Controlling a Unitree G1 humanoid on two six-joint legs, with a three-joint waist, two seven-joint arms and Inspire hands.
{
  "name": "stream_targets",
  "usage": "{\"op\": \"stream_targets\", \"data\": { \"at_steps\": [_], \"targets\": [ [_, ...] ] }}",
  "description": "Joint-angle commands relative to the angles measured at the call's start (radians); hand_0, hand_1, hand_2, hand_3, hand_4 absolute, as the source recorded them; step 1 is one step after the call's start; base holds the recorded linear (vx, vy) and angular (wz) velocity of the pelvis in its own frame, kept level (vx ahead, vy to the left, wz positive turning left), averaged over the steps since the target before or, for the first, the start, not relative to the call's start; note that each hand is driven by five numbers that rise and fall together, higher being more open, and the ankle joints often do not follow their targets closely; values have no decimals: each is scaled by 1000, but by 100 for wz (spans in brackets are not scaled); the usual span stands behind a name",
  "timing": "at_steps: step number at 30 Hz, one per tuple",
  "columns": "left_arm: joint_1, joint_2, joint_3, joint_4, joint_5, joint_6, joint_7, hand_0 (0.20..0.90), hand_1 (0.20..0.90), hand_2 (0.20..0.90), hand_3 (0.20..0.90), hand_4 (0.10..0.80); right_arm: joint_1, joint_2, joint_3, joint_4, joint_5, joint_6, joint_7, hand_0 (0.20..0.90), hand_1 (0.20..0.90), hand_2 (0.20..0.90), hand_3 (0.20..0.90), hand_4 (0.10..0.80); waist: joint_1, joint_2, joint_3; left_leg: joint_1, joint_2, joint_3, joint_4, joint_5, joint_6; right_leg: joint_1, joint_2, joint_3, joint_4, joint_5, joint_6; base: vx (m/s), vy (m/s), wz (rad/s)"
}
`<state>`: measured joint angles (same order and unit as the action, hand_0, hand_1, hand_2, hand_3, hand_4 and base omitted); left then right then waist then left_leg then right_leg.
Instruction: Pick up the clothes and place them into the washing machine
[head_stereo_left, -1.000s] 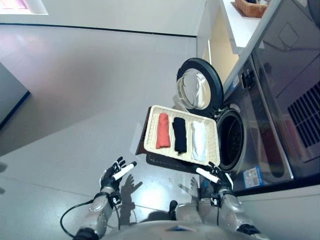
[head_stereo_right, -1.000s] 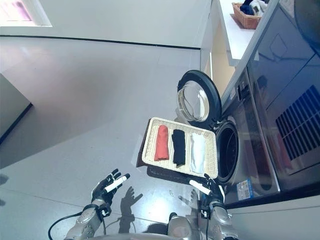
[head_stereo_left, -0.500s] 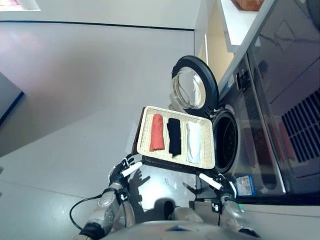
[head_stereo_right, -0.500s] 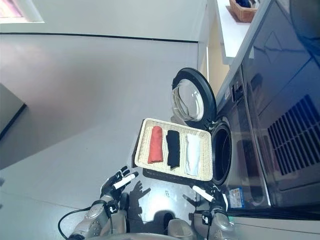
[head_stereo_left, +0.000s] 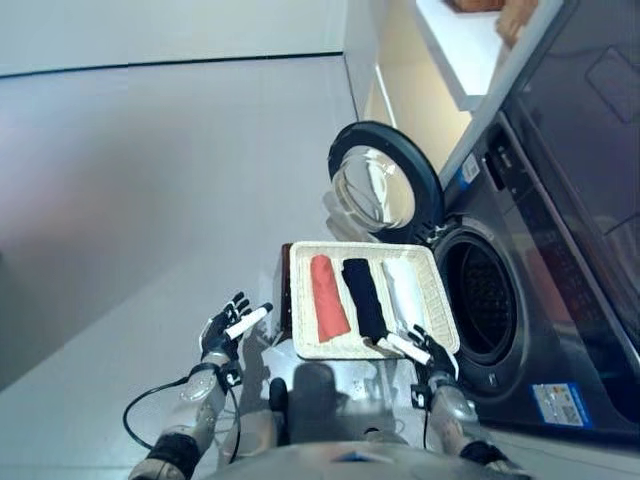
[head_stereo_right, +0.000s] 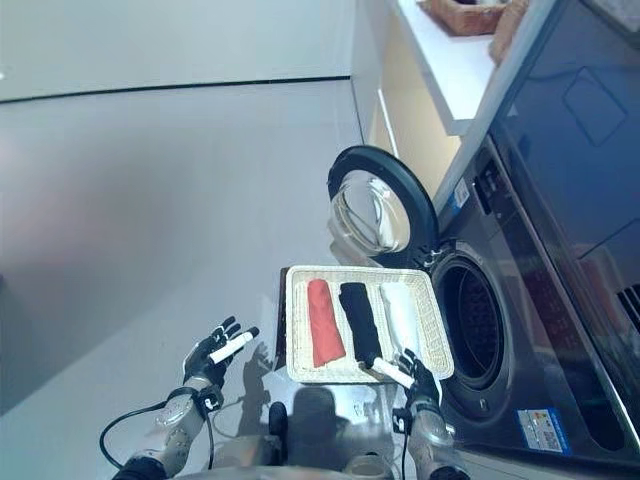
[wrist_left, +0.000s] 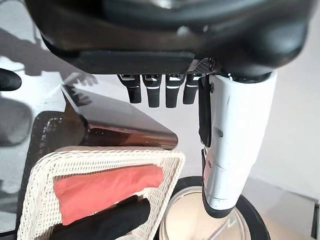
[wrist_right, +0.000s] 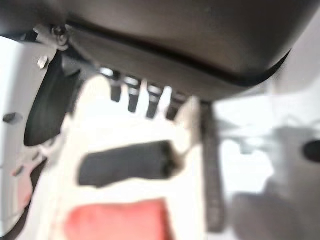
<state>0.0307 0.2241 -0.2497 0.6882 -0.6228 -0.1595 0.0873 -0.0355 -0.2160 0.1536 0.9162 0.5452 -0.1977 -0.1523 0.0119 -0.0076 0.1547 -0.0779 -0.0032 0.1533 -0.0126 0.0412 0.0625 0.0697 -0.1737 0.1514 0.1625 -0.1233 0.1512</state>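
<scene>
Hovering with straight, spread fingers over the near edge of the basket (head_stereo_left: 440, 310), holding nothing: the right hand (head_stereo_left: 420, 348). Sitting just beyond it inside the basket, side by side: the white roll (head_stereo_left: 404, 290), the black roll (head_stereo_left: 364, 298) and the red roll (head_stereo_left: 328, 297), none yet touched. Waiting off the basket's far-from-machine side, fingers likewise straight and empty: the left hand (head_stereo_left: 228, 327). Standing open just past the basket, door (head_stereo_left: 385, 187) swung wide: the washing machine drum (head_stereo_left: 487, 300).

Probably reaching for the white roll, nearest the drum. Best done by lowering over the roll's middle, closing round the whole bundle so nothing unrolls, lifting clear of the wicker rim before swinging toward the opening, and steering clear of the door edge.
</scene>
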Motion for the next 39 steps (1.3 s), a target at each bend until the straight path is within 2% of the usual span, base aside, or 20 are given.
{"op": "stream_targets", "data": {
  "at_steps": [1, 2, 5, 8, 9, 11, 14, 18, 19, 21, 23, 29, 32, 33, 35, 36, 37, 38, 39],
  "targets": [
    [13, 27, 12, -93, 20, -72, 8, 900, 900, 900, 900, 800, 13, -52, -2, -79, -19, -57, -5, 900, 900, 900, 900, 800, 0, -22, -78, -144, 14, -17, 82, 53, -50, 9, -42, 18, 161, 348, 41, 133, 190, -4],
    [9, 32, 15, -99, 20, -74, 9, 900, 900, 900, 900, 800, 10, -50, -2, -86, -23, -57, -7, 900, 900, 900, 900, 800, -6, -13, -68, -127, 7, -18, 84, 40, -37, -9, -45, 9, 213, 387, 29, 133, 213, 9],
    [10, 38, 29, -108, 16, -73, 12, 900, 900, 900, 900, 800, 7, -44, 4, -95, -30, -52, -7, 900, 900, 900, 900, 800, -19, 9, -40, -69, 3, -25, 83, 7, -15, -71, -50, -48, 313, 387, 1, 136, 182, 13],
    [18, 36, 42, -116, -2, -73, 9, 900, 900, 900, 900, 800, 10, -46, -4, -106, -24, -50, -6, 900, 900, 900, 900, 800, -43, 18, -25, -15, -3, -44, 73, -25, -16, -146, -64, -101, 244, 302, -9, 211, 70, -1],
    [15, 33, 39, -116, -6, -77, 6, 900, 900, 900, 900, 800, 4, -49, -10, -102, -17, -53, -8, 900, 900, 900, 900, 800, -49, 22, -19, -4, -2, -48, 67, -35, -22, -189, -61, -115, 168, 257, -10, 207, -4, -5],
    [1, 29, 36, -109, -8, -82, 6, 900, 900, 900, 900, 800, -5, -49, -16, -100, -8, -56, -7, 900, 900, 900, 900, 800, -71, 10, 0, 23, -11, -69, 62, -53, -38, -222, -77, -141, 44, 243, 7, 212, -57, -1],
    [0, 29, 39, -116, -7, -84, 5, 900, 900, 900, 900, 800, -4, -50, -21, -105, -15, -55, -9, 900, 900, 900, 900, 800, -95, -7, 20, 70, -10, -97, 43, -78, -54, -246, -92, -162, -73, 296, 35, 211, -85, 41],
    [6, 27, 47, -121, -15, -84, 16, 900, 900, 900, 900, 800, -8, -51, -19, -108, -25, -52, -18, 900, 900, 900, 900, 800, -101, -30, 40, 97, -7, -125, 34, -100, -73, -280, -111, -159, -114, 357, 57, 138, -116, 31],
    [4, 25, 50, -116, -19, -84, 18, 900, 900, 900, 900, 800, -12, -49, -20, -104, -22, -52, -19, 900, 900, 900, 900, 800, -100, -35, 43, 98, -5, -131, 32, -102, -78, -283, -109, -150, -110, 358, 59, 90, -114, 30],
    [16, 18, 55, -119, -22, -84, 16, 900, 900, 900, 900, 800, -6, -50, -22, -113, -24, -53, -21, 900, 900, 900, 900, 800, -91, -44, 40, 101, -3, -137, 27, -108, -84, -263, -110, -166, -132, 349, 58, 68, -114, 29],
    [23, 13, 60, -120, -24, -84, 23, 900, 900, 900, 900, 800, -10, -58, -21, -122, -33, -56, -29, 900, 900, 900, 900, 800, -84, -44, 35, 87, 11, -142, 25, -105, -94, -257, -102, -188, -143, 338, 57, 11, -146, 6],
    [12, 11, 65, -132, -32, -93, 37, 900, 900, 900, 900, 800, -32, -100, -49, -172, -54, -85, -74, 900, 900, 900, 900, 800, -81, -20, 57, 17, 70, -178, 54, -86, -131, -293, -66, -200, -97, 270, 26, -43, -136, 19],
    [10, 15, 57, -153, -23, -95, 41, 900, 900, 900, 900, 800, -38, -113, -57, -176, -79, -90, -98, 900, 900, 900, 900, 800, -80, -10, 67, -5, 84, -184, 59, -76, -141, -307, -60, -212, -78, 252, 19, -76, -95, 14],
    [-4, 17, 44, -164, -18, -99, 42, 900, 900, 900, 900, 800, -57, -123, -65, -162, -108, -91, -128, 900, 900, 900, 900, 800, -83, -2, 83, -27, 97, -177, 64, -67, -151, -319, -61, -227, -63, 243, 17, -125, -81, 18],
    [-20, 15, 39, -166, -17, -100, 42, 900, 900, 900, 900, 800, -67, -145, -77, -151, -190, -84, -186, 900, 900, 900, 900, 800, -102, 7, 90, -65, 125, -120, 93, -61, -162, -328, -72, -252, -54, 227, 15, -106, -75, 37],
    [-24, 14, 34, -169, -15, -105, 42, 900, 900, 900, 900, 800, -76, -156, -70, -139, -237, -80, -206, 900, 900, 900, 900, 800, -104, 9, 99, -83, 130, -113, 123, -59, -171, -331, -70, -253, -52, 222, 11, -87, -36, 64],
    [-40, 19, 31, -175, -10, -117, 55, 900, 900, 900, 900, 800, -106, -177, -46, -134, -294, -71, -237, 900, 900, 900, 900, 800, -96, 6, 123, -117, 115, -150, 175, -54, -176, -346, -63, -238, -45, 225, 4, -120, -28, 53],
    [-58, 19, 24, -177, -9, -126, 62, 900, 900, 900, 900, 800, -145, -196, -21, -100, -342, -61, -261, 900, 900, 900, 900, 800, -82, 6, 143, -150, 103, -211, 218, -57, -183, -362, -51, -222, -34, 226, 0, -148, -14, 23],
    [-68, 20, 15, -190, -10, -134, 64, 900, 900, 900, 900, 800, -188, -218, 4, -54, -389, -46, -280, 900, 900, 900, 900, 800, -70, 0, 149, -177, 93, -272, 226, -40, -190, -377, -56, -210, -38, 237, 1, -95, 6, -16]
  ]
}}
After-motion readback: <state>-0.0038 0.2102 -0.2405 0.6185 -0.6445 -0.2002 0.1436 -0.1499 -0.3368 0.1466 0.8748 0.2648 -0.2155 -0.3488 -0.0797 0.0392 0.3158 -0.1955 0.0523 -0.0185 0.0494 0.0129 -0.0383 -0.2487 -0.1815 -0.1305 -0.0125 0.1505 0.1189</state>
